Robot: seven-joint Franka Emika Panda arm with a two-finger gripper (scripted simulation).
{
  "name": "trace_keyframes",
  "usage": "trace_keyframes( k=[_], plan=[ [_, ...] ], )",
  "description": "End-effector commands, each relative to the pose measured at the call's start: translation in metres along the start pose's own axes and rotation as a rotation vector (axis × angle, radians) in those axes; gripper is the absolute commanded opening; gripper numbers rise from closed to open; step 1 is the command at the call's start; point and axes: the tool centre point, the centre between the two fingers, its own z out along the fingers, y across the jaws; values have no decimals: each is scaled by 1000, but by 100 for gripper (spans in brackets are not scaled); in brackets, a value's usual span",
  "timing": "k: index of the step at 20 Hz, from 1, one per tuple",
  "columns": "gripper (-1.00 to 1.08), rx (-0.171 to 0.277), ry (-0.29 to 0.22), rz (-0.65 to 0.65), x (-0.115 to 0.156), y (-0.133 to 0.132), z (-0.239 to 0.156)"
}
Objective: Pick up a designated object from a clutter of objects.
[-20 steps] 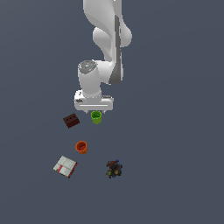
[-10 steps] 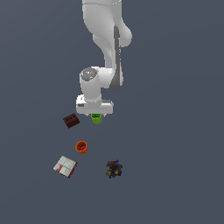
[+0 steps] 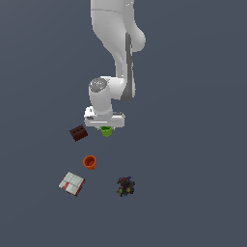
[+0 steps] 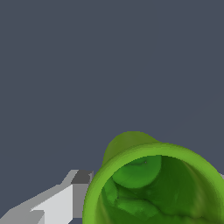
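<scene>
Green cup (image 4: 153, 183) sits right under gripper (image 3: 105, 129), just beside dark red brick (image 3: 78, 133); looks light, stiff, prob slick-walled, so pinch across thick rim; can't tell if jaws closed.

Exterior view: set high and well back, looking down on the grey floor (image 3: 202, 159), taking in most of my arm (image 3: 116, 58) and all the scattered items at once. Wrist view: rides on my wrist, faces down past one of my fingers (image 4: 57, 203), very near the floor. It looks into the open mouth of the green cup (image 4: 153, 183), which fills much of the picture. Shared between views: the green cup (image 3: 106, 131) and bare floor around it.
</scene>
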Motion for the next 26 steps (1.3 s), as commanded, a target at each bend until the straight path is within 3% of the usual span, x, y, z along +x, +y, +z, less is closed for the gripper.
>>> trace_keyframes(
  k=[1,14,26],
  plan=[
    [-100,0,-1,-1,0,0,1],
    [-100,0,1,0,6,-2,-9],
    [-100,-2,0,1,48,-16,-69]
  ],
)
